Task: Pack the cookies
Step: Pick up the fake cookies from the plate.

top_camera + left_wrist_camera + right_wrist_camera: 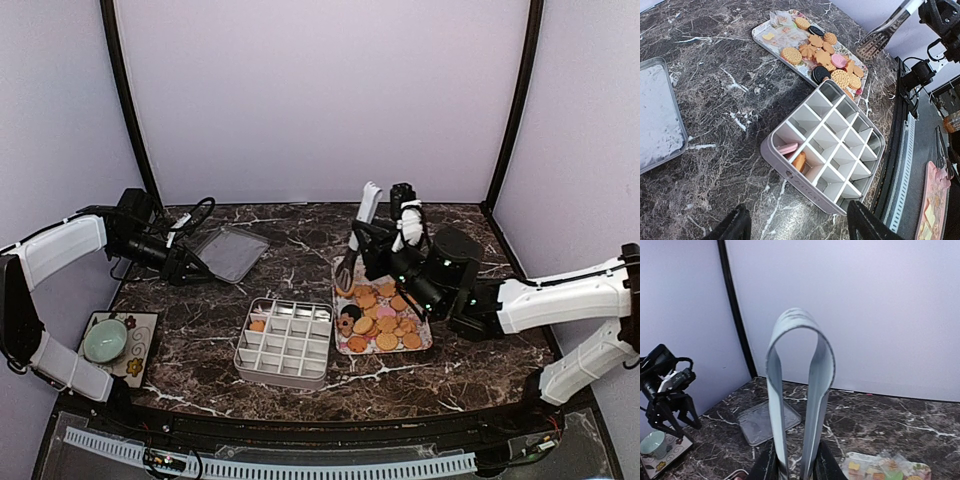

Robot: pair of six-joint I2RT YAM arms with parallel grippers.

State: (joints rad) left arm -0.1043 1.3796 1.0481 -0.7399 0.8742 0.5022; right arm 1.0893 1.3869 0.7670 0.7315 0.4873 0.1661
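Slotted white strip (270, 466), dark marbled table (300, 235), lilac walls (320, 100), left hand (800, 227) released, right hand (796, 471) grasping tongs (797, 317).

Soft, even light falls from above; corner posts (125, 100) bow at nine and three o'clock; my bench (200, 300) holds faint shadows.

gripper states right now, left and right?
left gripper: open, holding nothing.
right gripper: closed on the metal tongs.
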